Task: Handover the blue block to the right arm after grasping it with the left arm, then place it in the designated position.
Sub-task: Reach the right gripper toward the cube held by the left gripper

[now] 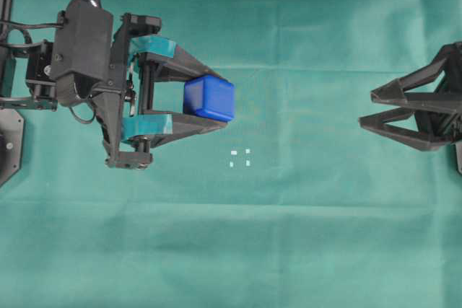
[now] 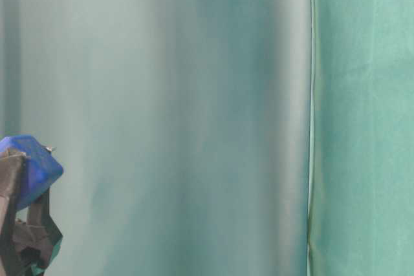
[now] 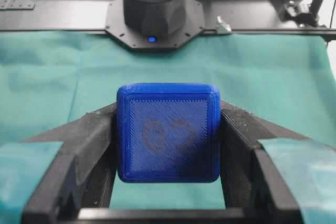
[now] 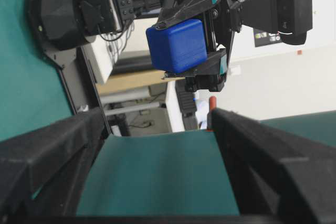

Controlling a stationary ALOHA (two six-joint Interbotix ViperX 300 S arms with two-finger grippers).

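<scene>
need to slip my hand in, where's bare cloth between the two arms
Bare green cloth spans the gap between the blue block and the right gripper, plus the whole near strip below both. Crowded only at the left gripper; avoid the four white dots.

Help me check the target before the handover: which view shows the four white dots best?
The overhead exterior view: the four white dots lie unobstructed on the green cloth, just below the blue block held in the left gripper. The table-level and both wrist views show none of them.
</scene>
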